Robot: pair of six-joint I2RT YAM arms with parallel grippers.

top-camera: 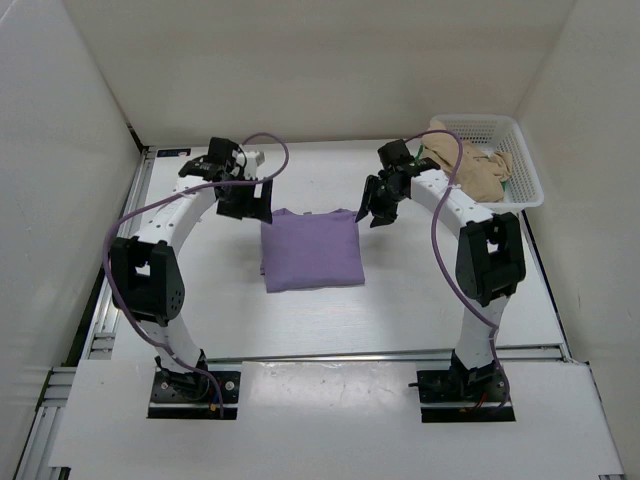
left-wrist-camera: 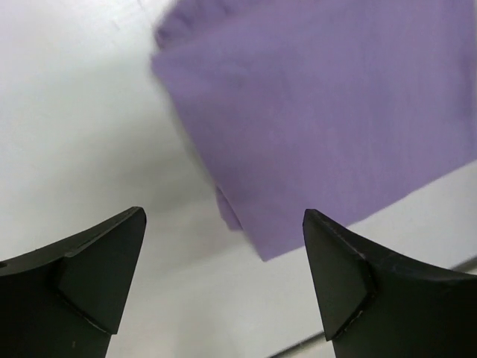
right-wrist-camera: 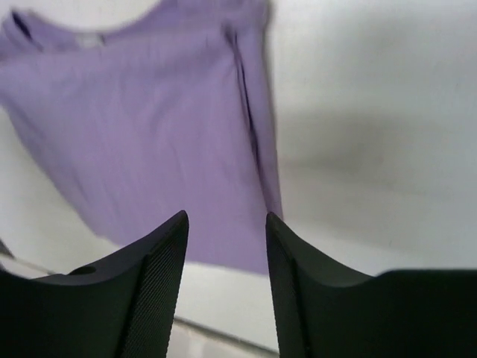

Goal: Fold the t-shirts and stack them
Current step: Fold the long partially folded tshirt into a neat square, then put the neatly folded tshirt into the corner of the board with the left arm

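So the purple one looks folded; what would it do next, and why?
Probably bring both end effectors to the sides of the purple shirt. The purple shirt lies folded flat, the left end effector hangs open and the right is closing, both empty, and the tan shirt sits crumpled in the basket.

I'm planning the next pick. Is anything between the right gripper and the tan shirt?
Nothing visible stands between the right gripper and the tan shirt, which lies heaped in the white basket, open from above; only its mesh wall surrounds it.
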